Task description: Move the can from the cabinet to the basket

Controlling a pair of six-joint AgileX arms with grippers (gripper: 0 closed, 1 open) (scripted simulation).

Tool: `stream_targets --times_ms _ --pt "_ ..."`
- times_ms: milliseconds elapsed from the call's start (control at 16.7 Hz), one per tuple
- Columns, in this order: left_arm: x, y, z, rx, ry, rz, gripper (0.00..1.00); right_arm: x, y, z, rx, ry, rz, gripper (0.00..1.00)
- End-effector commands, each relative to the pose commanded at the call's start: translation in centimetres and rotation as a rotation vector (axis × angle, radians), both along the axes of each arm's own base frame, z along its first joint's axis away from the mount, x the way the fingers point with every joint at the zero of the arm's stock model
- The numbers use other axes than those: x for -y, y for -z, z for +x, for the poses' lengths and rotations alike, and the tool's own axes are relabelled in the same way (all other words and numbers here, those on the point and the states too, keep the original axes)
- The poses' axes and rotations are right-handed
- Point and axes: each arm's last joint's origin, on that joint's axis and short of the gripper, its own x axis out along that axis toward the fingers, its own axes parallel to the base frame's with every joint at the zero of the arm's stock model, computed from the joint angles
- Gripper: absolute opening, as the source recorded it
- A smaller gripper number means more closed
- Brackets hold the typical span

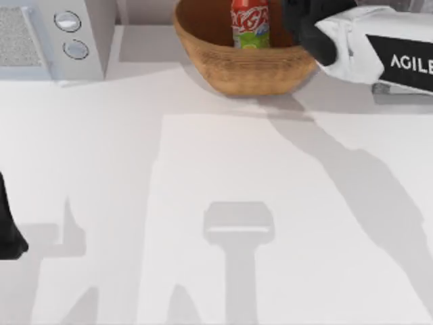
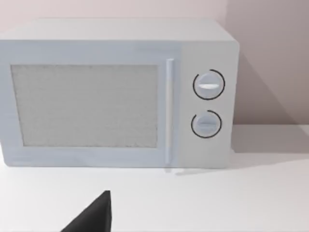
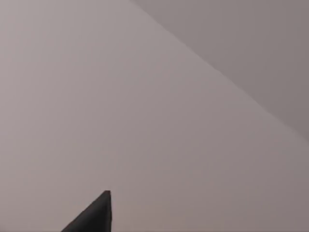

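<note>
Right gripper (image 1: 308,30) is up at the far right of the bench (image 1: 216,203), its black body hanging over the basket's right rim with the white AgileX arm reaching in from the right edge; whether its fingers are apart or together, I can't tell, they're hidden from above. Biggest thing around is that pale bench, crossed by long arm shadows. Next, the light grey appliance (image 2: 116,92) at the far left corner, two round knobs (image 2: 208,85) stacked beside its door handle, nothing in front of it. Then the basket (image 1: 237,68), woven tan wicker, sitting at the far middle. And the can (image 1: 250,26) is inside it, standing upright, red top, green bottom, just beside the right gripper. Left arm sits parked at the near left edge, left gripper (image 1: 10,237) a dark shape there, a black fingertip (image 2: 94,215) poking into its wrist view.
</note>
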Motion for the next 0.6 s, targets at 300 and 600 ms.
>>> stream_targets --times_ms 300,600 --pt "0.0 0.0 0.0 0.0 0.0 0.0 1.0 7.1 -6.4 -5.7 0.021 0.013 0.005 1.0" --pt "0.0 0.0 0.0 0.0 0.0 0.0 1.0 15.0 -9.4 -15.8 0.043 0.014 0.011 1.0"
